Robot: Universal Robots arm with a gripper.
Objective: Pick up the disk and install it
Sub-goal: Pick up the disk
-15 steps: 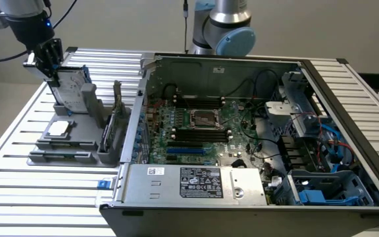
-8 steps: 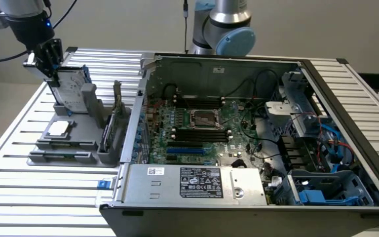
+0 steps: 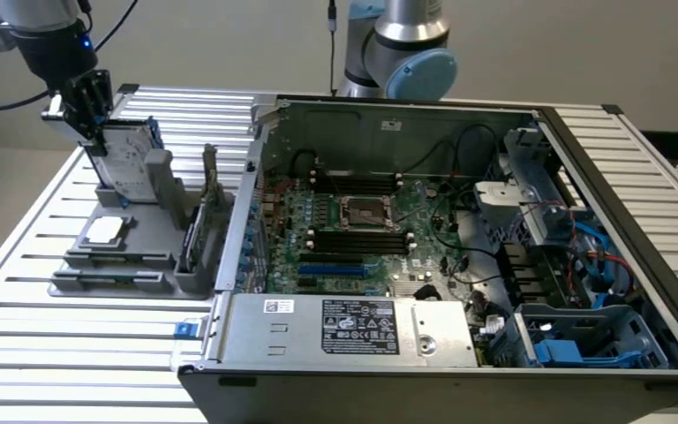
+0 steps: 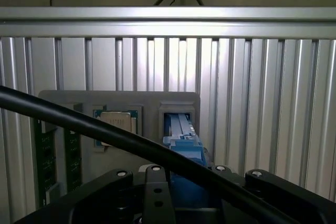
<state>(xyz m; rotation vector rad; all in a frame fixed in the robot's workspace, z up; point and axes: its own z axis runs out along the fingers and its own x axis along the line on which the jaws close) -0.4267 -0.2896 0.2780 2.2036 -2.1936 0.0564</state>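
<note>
The disk (image 3: 131, 159), silver-grey with a white label in a thin blue carrier, stands tilted on edge at the back of the grey holder (image 3: 139, 256), on the exterior view's left. My gripper (image 3: 89, 124) comes down from above, its fingers closed on the disk's upper edge. The disk's lower end still sits at the holder. In the wrist view the blue carrier (image 4: 184, 142) rises from the holder's slot to my gripper (image 4: 181, 182).
The open computer case (image 3: 433, 230) fills the middle and right, with a grey power supply box (image 3: 351, 327) at its front and a blue-lined bay (image 3: 575, 344) at its front right. A small square chip (image 3: 103, 231) lies in the holder. A black cable (image 4: 79, 124) crosses the wrist view.
</note>
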